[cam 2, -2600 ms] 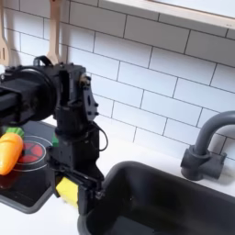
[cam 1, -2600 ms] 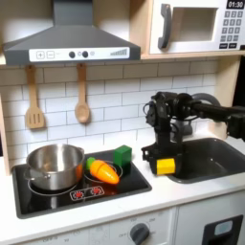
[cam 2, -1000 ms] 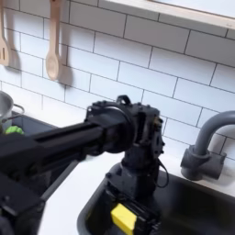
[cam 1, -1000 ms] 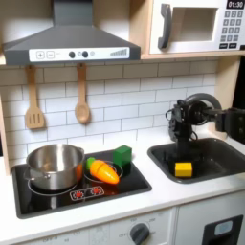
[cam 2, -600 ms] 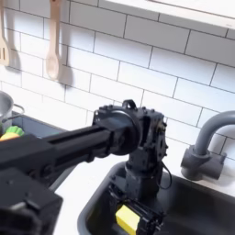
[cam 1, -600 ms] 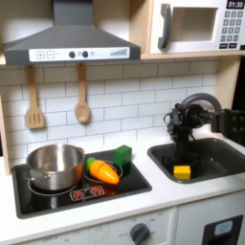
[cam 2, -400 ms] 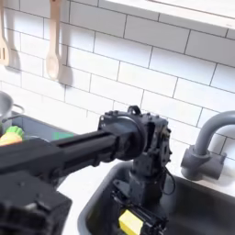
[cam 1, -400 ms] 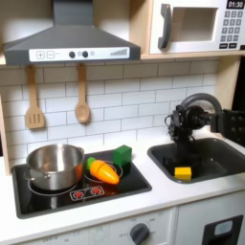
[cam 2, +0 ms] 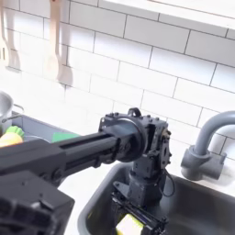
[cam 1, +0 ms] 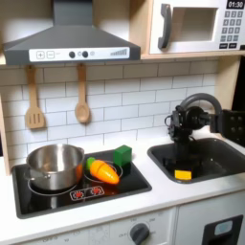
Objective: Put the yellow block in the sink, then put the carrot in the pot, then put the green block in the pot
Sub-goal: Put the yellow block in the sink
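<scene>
Jaws: set around the yellow block (cam 1: 182,174), one black finger on either side of it; whether they grip it or merely flank it cannot be told, since the second exterior view is blurred at the lower edge. The gripper (cam 1: 181,170) points down into the sink (cam 1: 225,151), at centre right of the first exterior view, and the block sits low in the basin, probably resting on its floor. In the second exterior view the gripper (cam 2: 131,223) appears at bottom centre with the yellow block (cam 2: 129,225) between its fingers, the arm (cam 2: 69,158) crossing from the lower left and the curved faucet (cam 2: 205,142) standing at the right. On the black stovetop (cam 1: 134,177), lower left of the first exterior view, the silver pot (cam 1: 54,165) stands at left, the carrot (cam 1: 102,171) lies just beside it to the right, and the green block (cam 1: 122,155) sits just behind the carrot. Two wooden utensils (cam 1: 82,95) hang on the white tiled wall above.
</scene>
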Tool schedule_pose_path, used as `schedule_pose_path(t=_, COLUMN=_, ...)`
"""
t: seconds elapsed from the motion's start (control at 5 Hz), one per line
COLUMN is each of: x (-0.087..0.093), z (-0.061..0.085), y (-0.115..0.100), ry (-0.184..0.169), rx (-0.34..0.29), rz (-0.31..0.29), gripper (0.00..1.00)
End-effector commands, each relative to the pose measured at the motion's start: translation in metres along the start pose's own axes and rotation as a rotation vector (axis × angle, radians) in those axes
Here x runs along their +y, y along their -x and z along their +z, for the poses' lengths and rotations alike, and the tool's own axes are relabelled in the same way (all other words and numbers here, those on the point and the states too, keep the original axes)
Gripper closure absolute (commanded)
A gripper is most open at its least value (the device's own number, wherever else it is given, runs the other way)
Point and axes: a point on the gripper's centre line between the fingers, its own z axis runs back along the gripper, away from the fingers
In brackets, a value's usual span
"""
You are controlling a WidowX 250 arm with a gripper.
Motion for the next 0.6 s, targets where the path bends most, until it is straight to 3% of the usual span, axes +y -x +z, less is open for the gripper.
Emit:
schedule_pose_path(t=0.0, x=0.003, z=0.013, y=-0.002, ry=0.009, rx=-0.036, rz=-0.006, gripper=0.0)
schedule_pose_path(t=0.4, x=-0.002, z=0.046, y=0.009, ry=-0.012, rx=-0.153, rz=0.005, gripper=0.0)
